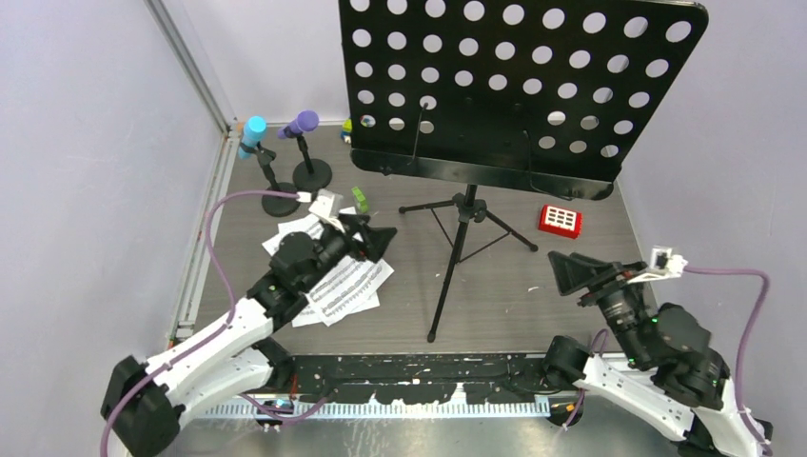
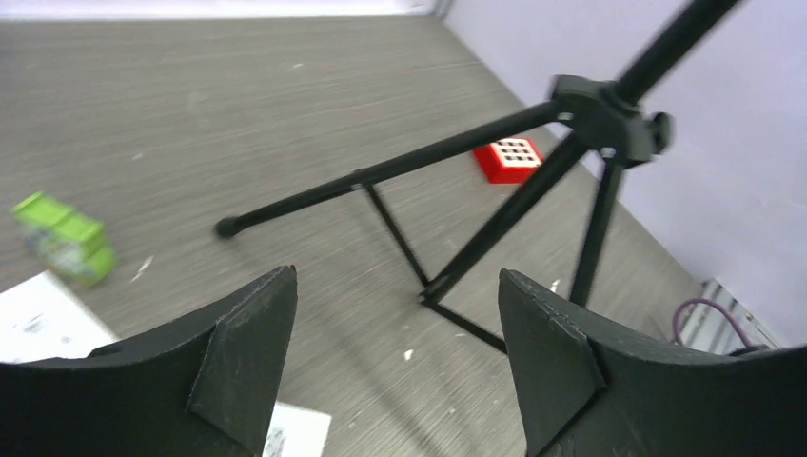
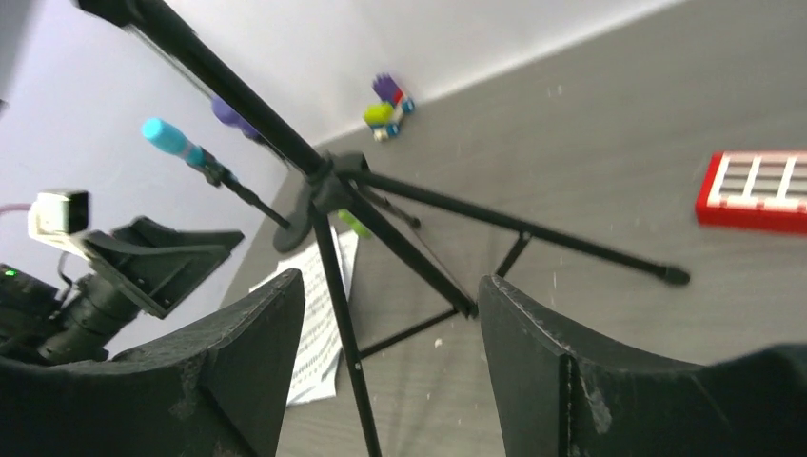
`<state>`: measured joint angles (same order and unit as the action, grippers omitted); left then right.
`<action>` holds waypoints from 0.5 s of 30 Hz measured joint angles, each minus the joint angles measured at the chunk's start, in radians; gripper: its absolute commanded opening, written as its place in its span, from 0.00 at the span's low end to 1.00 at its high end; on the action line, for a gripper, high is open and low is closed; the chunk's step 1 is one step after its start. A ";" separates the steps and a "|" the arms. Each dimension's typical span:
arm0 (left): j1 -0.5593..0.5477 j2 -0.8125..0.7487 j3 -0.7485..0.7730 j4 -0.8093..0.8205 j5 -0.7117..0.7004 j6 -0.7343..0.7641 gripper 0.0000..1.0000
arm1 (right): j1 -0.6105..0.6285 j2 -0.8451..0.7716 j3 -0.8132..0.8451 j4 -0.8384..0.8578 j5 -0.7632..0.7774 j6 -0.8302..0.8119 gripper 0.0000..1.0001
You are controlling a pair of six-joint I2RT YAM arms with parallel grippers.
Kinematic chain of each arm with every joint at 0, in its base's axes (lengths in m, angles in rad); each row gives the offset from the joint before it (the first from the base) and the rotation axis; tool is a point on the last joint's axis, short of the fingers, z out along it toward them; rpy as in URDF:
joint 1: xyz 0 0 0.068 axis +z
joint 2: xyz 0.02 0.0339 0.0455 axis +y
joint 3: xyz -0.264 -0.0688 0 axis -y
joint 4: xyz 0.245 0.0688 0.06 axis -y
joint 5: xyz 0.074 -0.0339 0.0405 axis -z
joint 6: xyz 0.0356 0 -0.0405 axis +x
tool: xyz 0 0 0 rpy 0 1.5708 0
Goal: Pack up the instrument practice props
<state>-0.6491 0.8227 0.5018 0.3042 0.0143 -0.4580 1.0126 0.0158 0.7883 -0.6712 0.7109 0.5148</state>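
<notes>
The black perforated music rack (image 1: pixel 519 76) stands upright on its tripod legs (image 1: pixel 466 214) at the table's middle. White sheet-music pages (image 1: pixel 343 286) lie left of it. The cyan microphone (image 1: pixel 253 131) and purple microphone (image 1: pixel 305 122) sit in two round-based holders (image 1: pixel 281 203) at the back left. My left gripper (image 1: pixel 371 238) is open and empty above the pages, facing the tripod (image 2: pixel 604 114). My right gripper (image 1: pixel 563 271) is open and empty, right of the tripod (image 3: pixel 328 181), one leg showing between its fingers further off.
A red block with a white grid (image 1: pixel 560 220) lies right of the tripod. A green toy brick (image 1: pixel 359 198) lies near the pages and small coloured bricks (image 1: pixel 347 127) sit at the back wall. Walls close in the left, back and right.
</notes>
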 measured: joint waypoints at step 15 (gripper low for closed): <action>-0.173 0.385 0.020 0.588 0.022 0.195 0.80 | 0.000 0.096 -0.213 -0.220 -0.098 0.624 1.00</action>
<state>-0.8219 1.2076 0.5217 0.8921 0.0360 -0.2626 1.0122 0.1120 0.5751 -0.8909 0.6125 1.1385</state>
